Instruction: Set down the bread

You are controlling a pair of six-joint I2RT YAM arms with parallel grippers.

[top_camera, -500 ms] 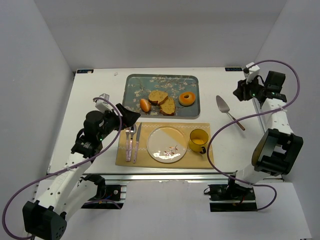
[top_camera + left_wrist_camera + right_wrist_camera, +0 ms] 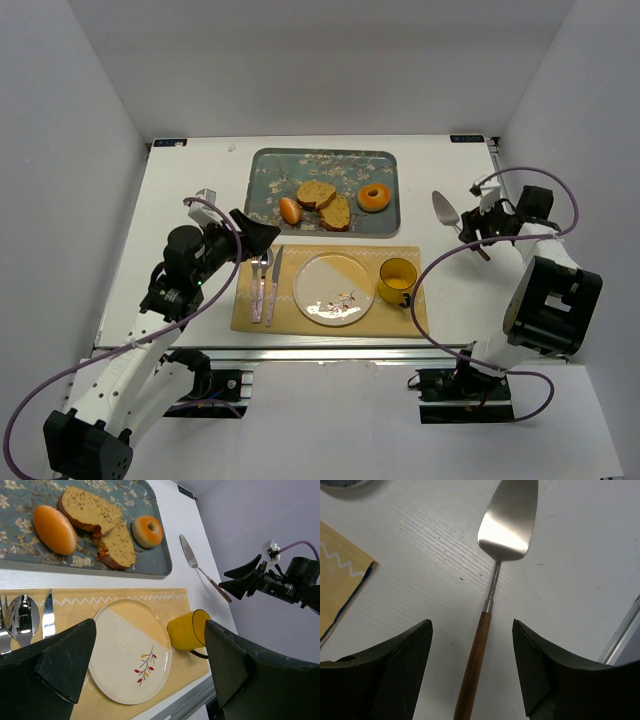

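Two slices of brown bread (image 2: 316, 193) lie overlapping on the blue floral tray (image 2: 268, 172); they also show in the left wrist view (image 2: 90, 511). My left gripper (image 2: 262, 236) is open and empty, above the cutlery at the placemat's left end, short of the tray; in its wrist view (image 2: 150, 645) the jaws frame the white plate (image 2: 127, 652). My right gripper (image 2: 472, 228) is open, low over the table, its jaws (image 2: 471, 630) standing on either side of the wooden handle of a metal cake server (image 2: 509, 517) without closing on it.
An orange roll (image 2: 290, 210) and a glazed doughnut (image 2: 374, 197) share the tray. The white plate (image 2: 333, 289), a yellow mug (image 2: 397, 281) and cutlery (image 2: 265, 283) sit on the tan placemat (image 2: 412, 312). The cake server (image 2: 446, 211) lies right of the tray.
My right arm has come down from the back right corner to the server's handle. My left arm has barely moved.
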